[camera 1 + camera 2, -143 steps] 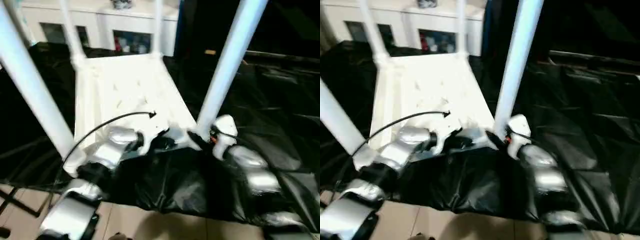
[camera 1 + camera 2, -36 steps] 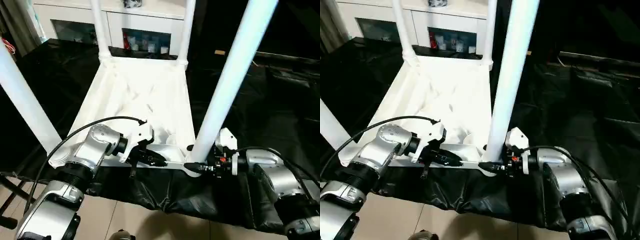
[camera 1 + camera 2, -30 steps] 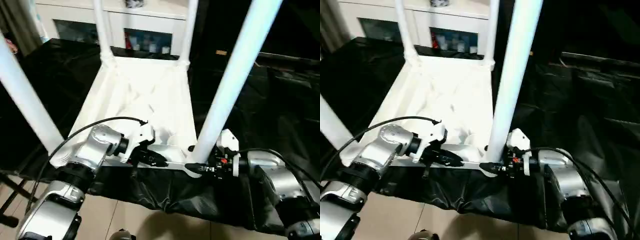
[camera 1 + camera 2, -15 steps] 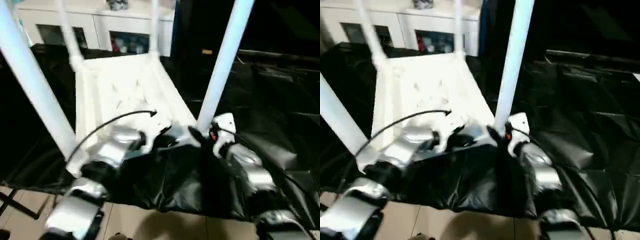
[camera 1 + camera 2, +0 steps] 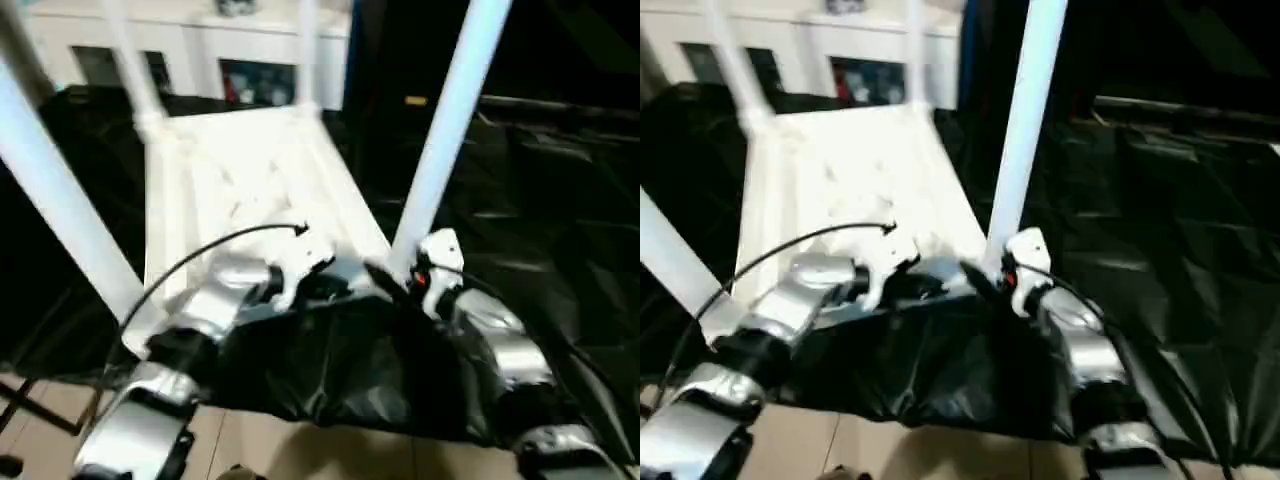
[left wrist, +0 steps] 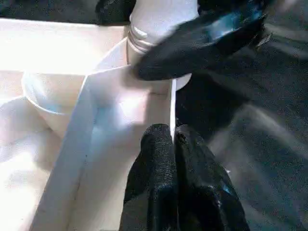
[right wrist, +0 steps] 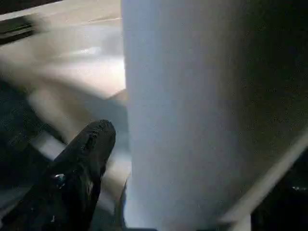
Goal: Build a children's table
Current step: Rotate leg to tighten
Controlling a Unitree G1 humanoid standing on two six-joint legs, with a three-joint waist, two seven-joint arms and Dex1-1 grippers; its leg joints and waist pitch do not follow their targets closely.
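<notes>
The children's table lies upside down on black sheeting, its ribbed white underside (image 5: 240, 170) facing up and four white legs rising from the corners. My left gripper (image 5: 335, 285) sits at the near rim. In the left wrist view its two fingers (image 6: 159, 149) are shut on the thin rim wall (image 6: 172, 106). My right gripper (image 5: 385, 275) is at the foot of the near right leg (image 5: 440, 140). One of its black fingers (image 7: 94, 139) stands a little off the leg (image 7: 183, 110), and the gripper looks open around the leg's base.
Black sheeting (image 5: 540, 200) covers the work surface and hangs over its near edge above a tan floor (image 5: 300, 450). A white cabinet with glass doors (image 5: 230, 60) stands behind. The near left leg (image 5: 60, 210) rises beside my left forearm. A black cable (image 5: 220, 245) arcs over my left wrist.
The head camera has swung and the picture has shifted. My left gripper keeps its hold on the rim, and my right gripper stays at the near right leg's foot.
</notes>
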